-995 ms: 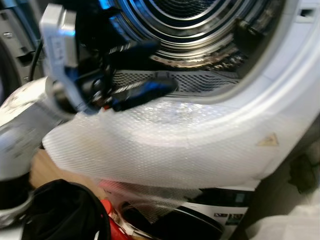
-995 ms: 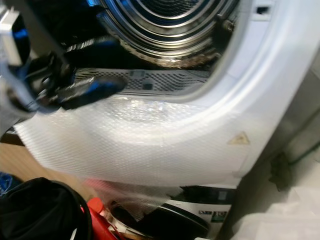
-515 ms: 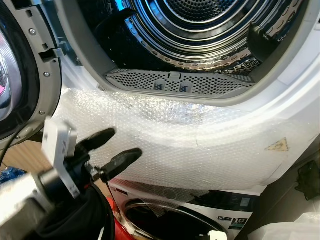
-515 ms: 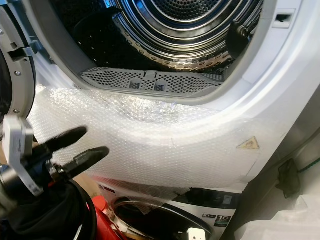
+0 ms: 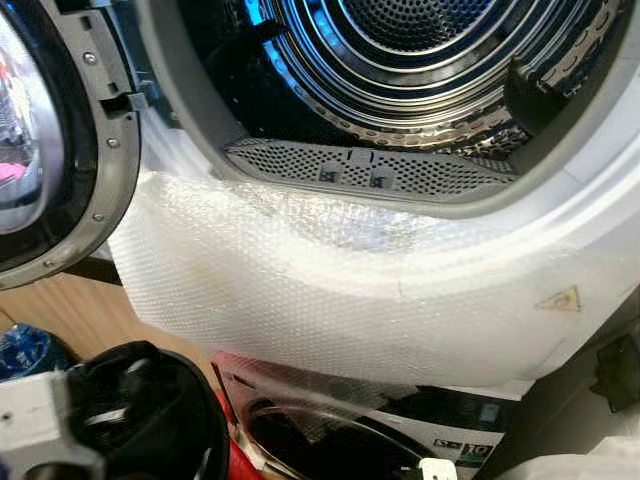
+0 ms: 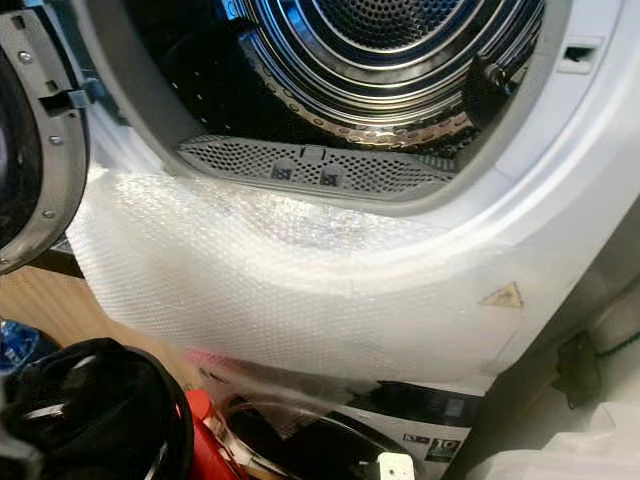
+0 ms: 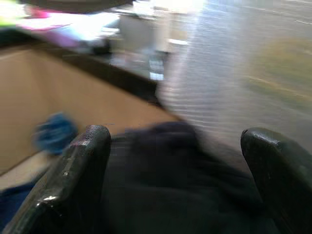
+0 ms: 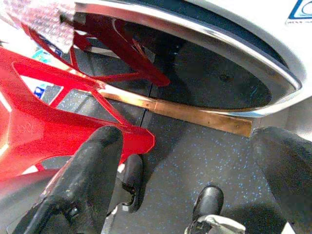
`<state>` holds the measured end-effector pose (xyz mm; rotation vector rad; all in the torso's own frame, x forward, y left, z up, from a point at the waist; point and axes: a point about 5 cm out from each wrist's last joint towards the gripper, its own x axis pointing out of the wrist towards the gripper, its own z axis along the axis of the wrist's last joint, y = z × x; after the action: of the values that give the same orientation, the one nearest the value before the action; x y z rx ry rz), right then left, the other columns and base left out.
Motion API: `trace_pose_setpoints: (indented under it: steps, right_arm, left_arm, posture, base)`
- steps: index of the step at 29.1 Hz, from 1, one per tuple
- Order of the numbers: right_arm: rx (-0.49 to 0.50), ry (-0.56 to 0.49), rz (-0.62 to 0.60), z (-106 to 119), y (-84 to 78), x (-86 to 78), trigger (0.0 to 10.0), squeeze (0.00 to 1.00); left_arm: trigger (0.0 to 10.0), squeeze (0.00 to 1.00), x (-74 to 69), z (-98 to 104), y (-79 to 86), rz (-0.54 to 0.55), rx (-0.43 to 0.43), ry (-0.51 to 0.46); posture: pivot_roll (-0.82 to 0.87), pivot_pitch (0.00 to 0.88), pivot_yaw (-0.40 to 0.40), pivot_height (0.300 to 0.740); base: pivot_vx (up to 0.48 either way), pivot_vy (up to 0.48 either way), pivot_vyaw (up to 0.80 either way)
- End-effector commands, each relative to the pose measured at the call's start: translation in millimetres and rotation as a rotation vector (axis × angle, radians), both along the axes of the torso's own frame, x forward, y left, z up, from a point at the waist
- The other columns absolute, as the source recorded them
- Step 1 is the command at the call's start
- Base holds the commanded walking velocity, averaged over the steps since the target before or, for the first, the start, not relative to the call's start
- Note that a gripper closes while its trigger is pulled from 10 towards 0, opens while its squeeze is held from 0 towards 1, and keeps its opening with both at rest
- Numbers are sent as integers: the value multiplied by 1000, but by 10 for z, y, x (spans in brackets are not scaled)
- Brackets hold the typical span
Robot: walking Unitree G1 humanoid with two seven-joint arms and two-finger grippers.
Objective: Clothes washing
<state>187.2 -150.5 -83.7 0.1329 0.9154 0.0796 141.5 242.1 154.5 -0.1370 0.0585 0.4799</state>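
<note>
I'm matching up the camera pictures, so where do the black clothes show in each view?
Left eye view: black clothes, bottom left corner.
Right eye view: bottom left corner, beside the red stool.
Left wrist view: blurred dark mass ahead of the open left gripper.
Right wrist view: faces the red stool instead.
Shared landmark: the bubble wrap, above the clothes.

Floor (image 8: 195, 165): dark grey, blue-speckled. Red stool (image 8: 44, 122) sits on it at 9 o'clock; lower washer (image 8: 204, 53), glass door shut, stands at 12 with a copper-coloured strip along its base. Two small black feet at 6.
</note>
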Motion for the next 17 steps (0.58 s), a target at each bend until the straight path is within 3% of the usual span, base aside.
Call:
trace_pose_setpoints:
  steps: [1,3,6,9,14,17]
  right_arm:
    - [-1,19,13,-22,17,-42,10000,0]
    - [-4,30,21,-37,11,-73,10000,0]
    - [-9,32,33,-40,3,-79,10000,0]
    - [-8,26,46,-32,19,-63,10000,0]
    - [-4,18,65,-20,49,-38,10000,0]
    - [-5,17,68,-16,52,-29,10000,0]
  left_arm:
    - [10000,1000,-63,-34,148,137,14,14]
    - [10000,1000,-109,-56,279,242,1,1]
    - [10000,1000,-43,-68,276,202,-11,-28]
    - [10000,1000,23,-105,312,222,-88,-57]
    - [10000,1000,196,-65,227,86,-46,-73]
    - [10000,1000,214,-117,188,79,-94,-70]
  posture:
    - [378,0,32,740]
    - [384,0,26,740]
    - [384,0,18,740]
    - [384,0,11,740]
    - [384,0,5,740]
    - [380,0,6,740]
  base:
    - [0,0,0]
    - [0,0,0]
    - [0,0,0]
    - [0,0,0]
    - [0,0,0]
    - [0,0,0]
